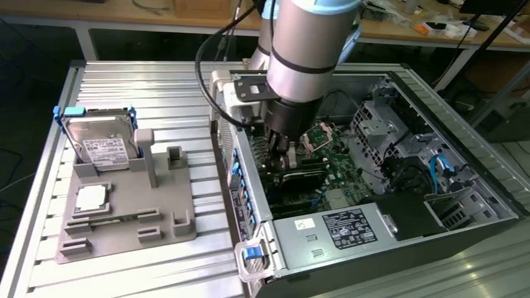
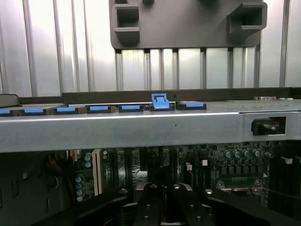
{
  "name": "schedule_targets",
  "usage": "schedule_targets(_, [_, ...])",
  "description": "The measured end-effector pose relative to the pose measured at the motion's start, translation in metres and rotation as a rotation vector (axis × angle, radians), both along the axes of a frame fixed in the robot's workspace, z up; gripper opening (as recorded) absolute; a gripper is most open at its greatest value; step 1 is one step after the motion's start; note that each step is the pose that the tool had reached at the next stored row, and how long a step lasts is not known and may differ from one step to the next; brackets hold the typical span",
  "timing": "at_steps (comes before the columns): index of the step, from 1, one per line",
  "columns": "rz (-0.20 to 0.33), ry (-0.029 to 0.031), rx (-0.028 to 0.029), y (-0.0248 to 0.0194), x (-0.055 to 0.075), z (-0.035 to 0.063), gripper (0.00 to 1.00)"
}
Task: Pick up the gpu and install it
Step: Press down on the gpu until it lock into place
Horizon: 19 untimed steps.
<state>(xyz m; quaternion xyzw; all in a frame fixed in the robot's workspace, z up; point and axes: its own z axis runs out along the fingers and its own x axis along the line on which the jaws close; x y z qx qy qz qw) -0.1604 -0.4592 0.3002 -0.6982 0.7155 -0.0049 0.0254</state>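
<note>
Arm near vertical, wrist plunged into open PC case (image 1: 488,205), gripper (image 1: 283,162) fingers closed. GPU (image 1: 302,176) down on motherboard (image 1: 344,167) right under fingertips, at 6 o'clock from gripper. Grip on card: can't tell.

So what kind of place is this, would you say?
Probably a robotics lab's PC-assembly test station: an open computer case on a slatted aluminium table, a grey parts fixture holding a hard drive, and cluttered workbenches behind.
</note>
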Motion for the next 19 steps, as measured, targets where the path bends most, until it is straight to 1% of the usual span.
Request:
schedule_targets(3, [0.000, -0.0033, -0.0031, 0.0009, 0.000, 0.0134, 0.11])
schedule_targets(5, [0.000, -0.0070, -0.0041, 0.0010, 0.000, 0.0189, 0.11])
schedule_targets(7, [0.000, -0.0106, -0.0038, 0.0010, -0.001, 0.0196, 0.11])
schedule_targets(8, [0.000, -0.0111, -0.0037, 0.0010, -0.001, 0.0196, 0.11])
schedule_targets(14, [0.000, -0.0112, -0.0039, 0.0010, -0.001, 0.0198, 0.11])
schedule_targets(15, [0.000, -0.0111, -0.0044, 0.0010, -0.001, 0.0211, 0.11])
schedule_targets(16, [0.000, -0.0111, -0.0083, 0.0015, -0.001, 0.0242, 0.11])
schedule_targets(17, [0.000, -0.0111, -0.0155, 0.0020, -0.001, 0.0285, 0.11])
schedule_targets(18, [0.000, -0.0111, -0.0211, 0.0024, 0.000, 0.0309, 0.11])
schedule_targets(19, [0.000, -0.0113, -0.0238, 0.0026, 0.000, 0.0314, 0.11])
